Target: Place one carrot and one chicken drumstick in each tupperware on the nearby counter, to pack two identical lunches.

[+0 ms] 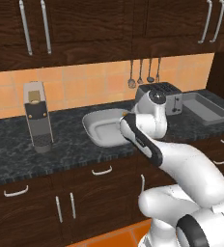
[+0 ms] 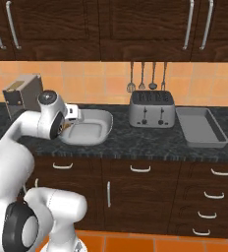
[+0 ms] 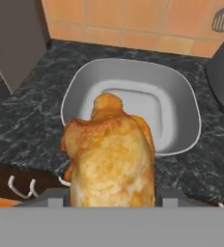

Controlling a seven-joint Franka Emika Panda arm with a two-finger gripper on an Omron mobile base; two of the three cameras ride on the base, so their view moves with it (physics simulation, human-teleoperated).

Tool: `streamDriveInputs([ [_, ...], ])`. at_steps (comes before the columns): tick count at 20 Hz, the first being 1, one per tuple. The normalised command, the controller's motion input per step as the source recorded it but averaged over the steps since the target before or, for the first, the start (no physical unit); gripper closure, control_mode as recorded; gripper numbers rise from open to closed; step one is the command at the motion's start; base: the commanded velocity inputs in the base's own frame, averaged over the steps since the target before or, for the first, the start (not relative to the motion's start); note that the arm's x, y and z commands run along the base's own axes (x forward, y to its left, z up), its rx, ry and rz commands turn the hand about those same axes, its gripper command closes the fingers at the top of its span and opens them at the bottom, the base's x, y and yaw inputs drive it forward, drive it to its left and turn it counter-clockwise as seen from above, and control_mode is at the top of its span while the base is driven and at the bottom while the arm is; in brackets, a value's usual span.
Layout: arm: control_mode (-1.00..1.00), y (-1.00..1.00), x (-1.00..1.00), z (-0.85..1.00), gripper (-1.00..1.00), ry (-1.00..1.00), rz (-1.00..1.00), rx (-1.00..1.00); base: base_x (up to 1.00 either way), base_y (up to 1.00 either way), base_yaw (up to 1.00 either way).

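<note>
A golden-brown chicken drumstick (image 3: 111,154) sits clasped in the end effector (image 3: 111,195), poised just above the near rim of the rounded, bowl-like tupperware (image 3: 181,101) on the dark marbled surface (image 3: 32,125); the rectangular tupperware (image 2: 202,127) lies beyond the toaster (image 2: 151,109).

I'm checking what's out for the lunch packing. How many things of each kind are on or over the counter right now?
Tupperwares: 2, the rounded one and the rectangular one
Chicken drumsticks: 1, held in the gripper
Toaster: 1
Coffee machine: 1
Carrots: 0 in sight
Total: 5
</note>
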Motion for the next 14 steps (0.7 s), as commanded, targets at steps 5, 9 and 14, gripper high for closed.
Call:
streamDriveInputs([
  [5,-1.0,0.11,0.99,-0.14,1.0,0.03,0.0,-0.11,0.0,0.0,0.0],
  [9,-1.0,0.14,0.9,-0.39,-1.0,0.03,0.0,-0.06,0.0,0.0,0.0],
  [14,-1.0,-0.02,0.82,-0.39,-1.0,0.0,0.0,0.0,0.0,0.0,0.0],
])
